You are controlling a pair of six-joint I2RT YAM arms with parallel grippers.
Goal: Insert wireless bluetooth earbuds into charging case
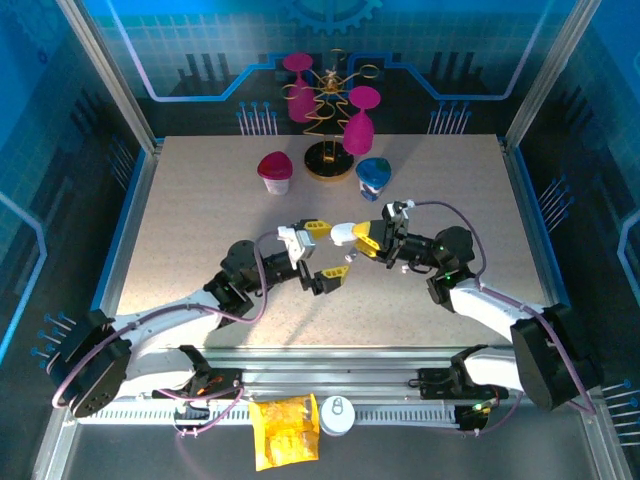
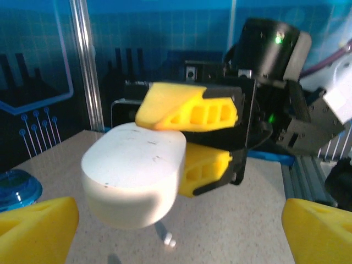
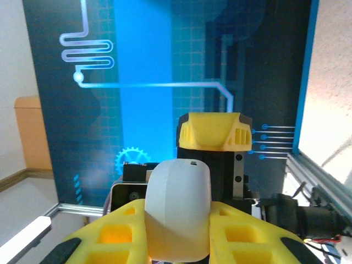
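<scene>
Right tool (image 1: 359,238) grips white case (image 1: 342,233).

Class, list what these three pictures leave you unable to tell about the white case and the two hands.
1. Left wrist view: the pale speck below the case is too blurred to call an earbud.
2. Right wrist view: the case's near end is hidden between the fingers of the right hand.
3. Left wrist view: the fingers of the left hand are cut off by the bottom edge.

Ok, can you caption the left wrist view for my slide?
Right tool grips the white case above the table, in front of the open left tool.
</scene>
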